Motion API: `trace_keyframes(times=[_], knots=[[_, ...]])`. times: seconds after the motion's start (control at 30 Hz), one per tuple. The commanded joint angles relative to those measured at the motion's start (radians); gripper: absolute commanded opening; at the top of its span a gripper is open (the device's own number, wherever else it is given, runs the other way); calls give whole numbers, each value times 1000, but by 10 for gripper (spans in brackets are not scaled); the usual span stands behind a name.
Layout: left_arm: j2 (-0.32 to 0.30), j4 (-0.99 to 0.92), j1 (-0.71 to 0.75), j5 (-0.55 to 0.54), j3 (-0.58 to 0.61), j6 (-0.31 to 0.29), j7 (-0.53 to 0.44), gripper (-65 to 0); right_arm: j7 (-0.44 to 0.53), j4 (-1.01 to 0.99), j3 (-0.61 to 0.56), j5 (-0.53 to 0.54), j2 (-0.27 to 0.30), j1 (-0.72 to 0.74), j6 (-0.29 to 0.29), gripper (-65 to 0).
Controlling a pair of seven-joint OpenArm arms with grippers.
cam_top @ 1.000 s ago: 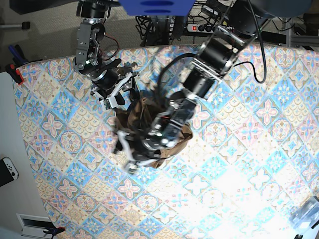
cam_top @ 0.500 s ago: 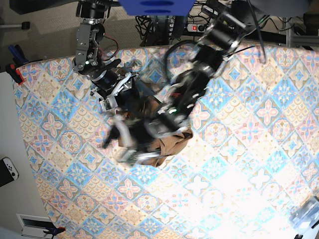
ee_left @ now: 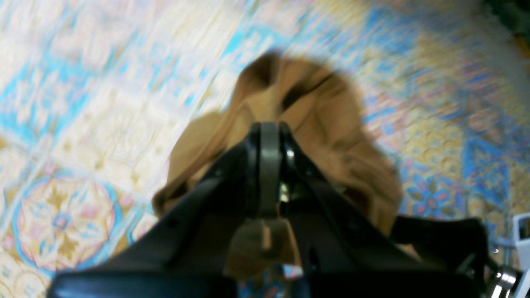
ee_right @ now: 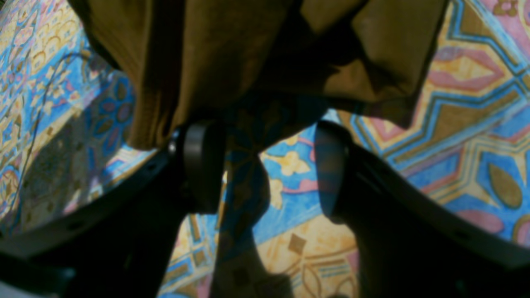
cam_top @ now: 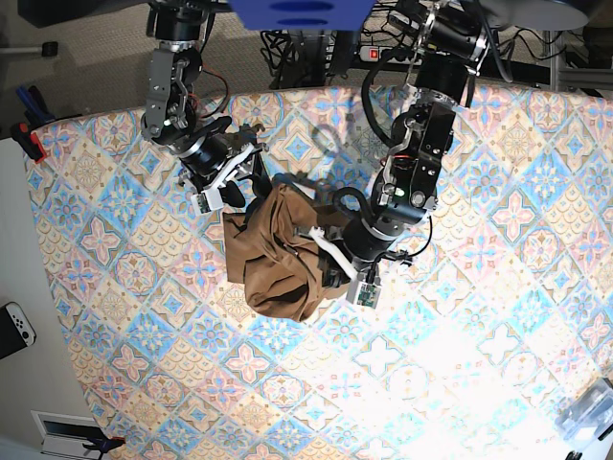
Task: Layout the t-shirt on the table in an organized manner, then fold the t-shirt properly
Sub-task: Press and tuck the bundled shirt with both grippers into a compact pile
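Near the middle of the counter (cam_top: 498,316), with its pastel blue, pink and cream diamond-tile cover, the plain tan-brown cloth t-shirt (cam_top: 278,254) sits in a crumpled heap between the two arms, nowhere near laid out. A second ago the left arm was stretched low across the heap with its hand spread; now it has drawn back to the heap's edge and the left hand (ee_left: 269,165) is clenched, its fingers pressed flat together. In the blurred left wrist view tan cloth lies just past the fingertips and a fold seems to sit under them, but whether cloth is actually pinched I cannot tell. The right hand (ee_right: 261,165) has not moved: it is released, its two pads standing wide apart with only patterned cover between them, and the shirt's hem hangs just ahead of them, brushing the left pad's outer side. My reading is that the layout step has barely begun: the left hand has just made its first bid for a grip, and the right must still take a second one before the cloth can be spread.
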Motion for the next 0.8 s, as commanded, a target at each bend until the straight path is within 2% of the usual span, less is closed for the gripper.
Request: trace_keyframes(times=[0.0, 0.07, 0.2, 0.27, 0.47, 0.77], knots=[[24, 25, -25, -4, -21, 21, -37, -650, -68, -6, -6, -34, -2, -8, -3, -316], [42, 22, -25, -2, -41, 56, -32, -650, -68, -6, -6, -34, -2, -8, -3, -316], [55, -76, -58, -10, -38, 59, -27, -650, -68, -6, 0, -34, -2, -8, -3, -316], [81, -136, -72, -7, -40, 59, -27, -650, -68, -6, 0, -34, -2, -8, -3, -316], [113, -187, -78, -4, -40, 62, -34, -650, -66, -6, 2, -34, -2, -8, -3, -316], [220, -527, -238, -10, -38, 57, -55, -650, -66, -6, 2, -34, -2, -8, -3, -316]])
